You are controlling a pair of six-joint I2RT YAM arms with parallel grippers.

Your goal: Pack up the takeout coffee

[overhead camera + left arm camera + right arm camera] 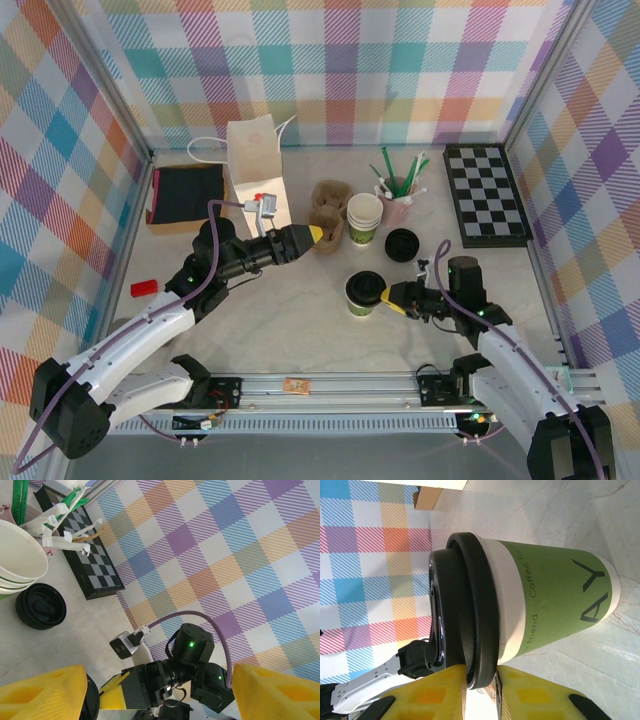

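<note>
**A:** Where's the takeout coffee [364, 293]?

**B:** Upright on the tabletop [290, 335], well off the paper bag [254, 158], nearer and to its right. The right pincer [393, 299] pinches its black lid rim. The left pincer [316, 235] hangs spread, closer to the bag.

**A:** Handling?

**B:** Probably light, thin-walled and crushable, and the lid could pop off. I'd take the green body, gently.

The takeout coffee [555, 600] is matt green paper, its lid [470, 620] glossy black plastic (table [300, 340] smooth, faintly marbled).
</note>
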